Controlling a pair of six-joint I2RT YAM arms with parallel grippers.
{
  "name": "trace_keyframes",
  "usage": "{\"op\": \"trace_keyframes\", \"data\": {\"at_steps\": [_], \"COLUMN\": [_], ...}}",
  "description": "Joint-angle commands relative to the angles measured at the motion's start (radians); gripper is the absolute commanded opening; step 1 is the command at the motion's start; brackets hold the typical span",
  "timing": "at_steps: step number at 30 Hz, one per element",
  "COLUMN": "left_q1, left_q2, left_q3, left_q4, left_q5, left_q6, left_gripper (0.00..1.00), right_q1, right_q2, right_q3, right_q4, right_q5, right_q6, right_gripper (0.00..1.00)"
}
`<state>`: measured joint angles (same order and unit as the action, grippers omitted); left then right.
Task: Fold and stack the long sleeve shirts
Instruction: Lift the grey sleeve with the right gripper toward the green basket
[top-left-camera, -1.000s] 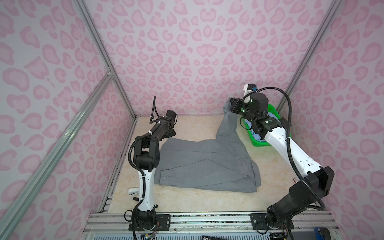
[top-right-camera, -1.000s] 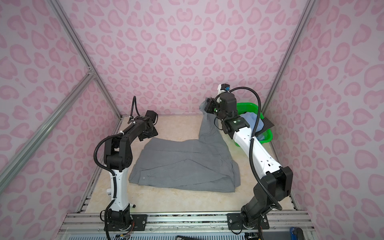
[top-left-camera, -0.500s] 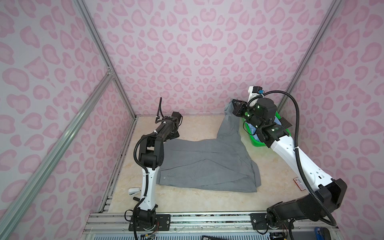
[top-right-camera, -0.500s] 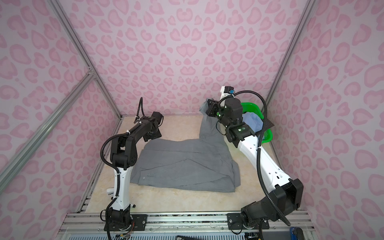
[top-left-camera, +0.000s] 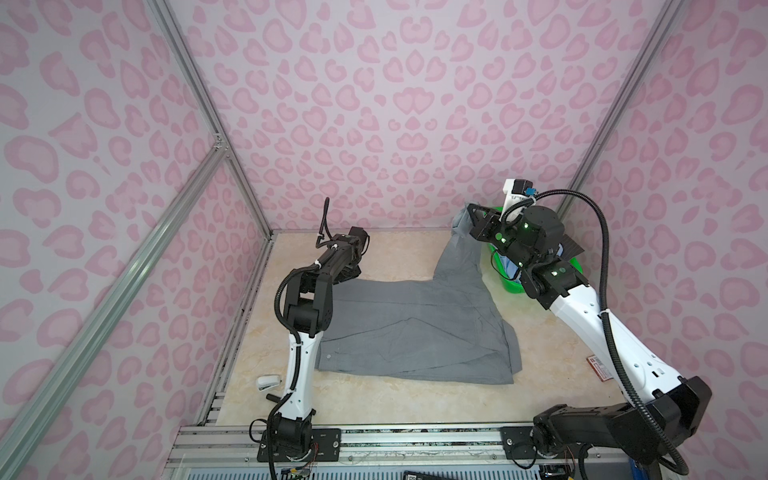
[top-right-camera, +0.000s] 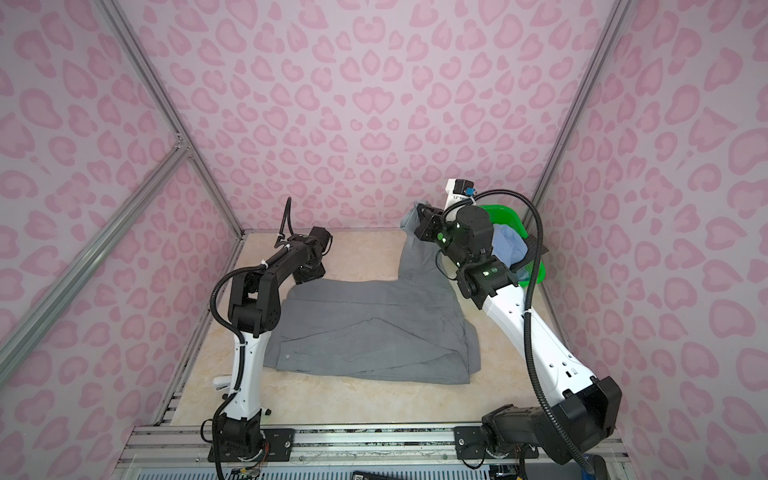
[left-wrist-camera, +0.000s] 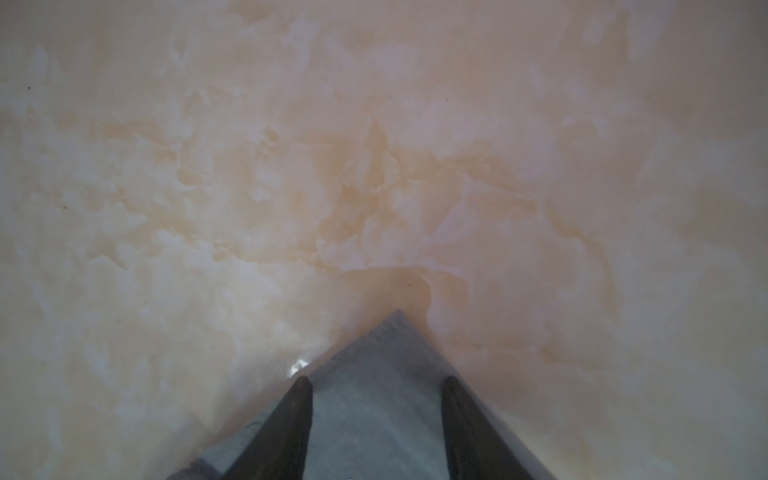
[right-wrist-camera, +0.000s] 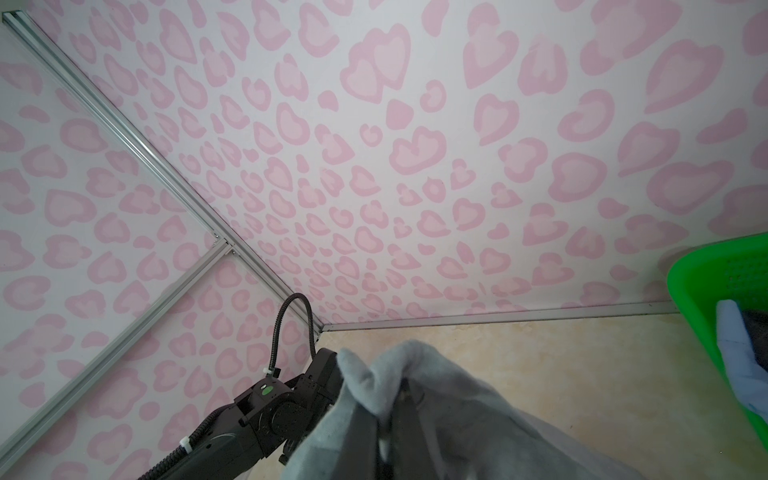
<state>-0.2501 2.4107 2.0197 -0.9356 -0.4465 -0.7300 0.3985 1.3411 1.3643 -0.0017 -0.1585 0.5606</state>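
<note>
One grey shirt (top-left-camera: 415, 328): right claw (top-left-camera: 471, 214) pinches it aloft, left claw (left-wrist-camera: 376, 382) spread over corner.

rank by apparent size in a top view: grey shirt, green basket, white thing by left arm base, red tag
1. grey shirt
2. green basket, partly hidden
3. white thing and red tag: too alike to rank

**Both top views:** one stereo head, high over the front edge of the table (top-left-camera: 395, 253), looking down and back across all of it; the two fields are nearly identical. **Left wrist view:** very near the table, looking down past the left end effector (left-wrist-camera: 377, 380) onto a corner of the grey shirt (left-wrist-camera: 374, 415). **Right wrist view:** raised, facing the rear left corner; shares the left arm (right-wrist-camera: 266, 411) and green basket (right-wrist-camera: 706, 282) with both top views
</note>
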Motion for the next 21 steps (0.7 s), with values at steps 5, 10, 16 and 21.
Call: {"op": "trace_keyframes", "data": {"at_steps": [5,10,16,21], "left_q1": [-0.006,-0.007,0.01,0.02], "left_q2": [-0.005,-0.043,-0.148,-0.244], "left_q3": [-0.034,-0.103,-0.199,-0.265], "left_q4": [0.003,0.053,0.114,0.132], "left_q5": [-0.018,-0.004,0.048,0.047], "left_q6": [0.004,0.003,-0.02,-0.044], "left_gripper": [0.25,0.18,0.51,0.84], "right_q1": [0.001,-0.001,-0.006,-0.006], "right_q2": [-0.025,-0.037,-0.045,-0.051], "right_q3": [-0.012,-0.018,-0.023,-0.026], "right_q4": [0.051,0.042,0.04,0.037], "right_q5": [-0.014,-0.008,-0.009,-0.015], "right_q6": [0.019,0.011,0.011,0.012], "right_gripper": [0.0,0.0,0.0,0.0]}}
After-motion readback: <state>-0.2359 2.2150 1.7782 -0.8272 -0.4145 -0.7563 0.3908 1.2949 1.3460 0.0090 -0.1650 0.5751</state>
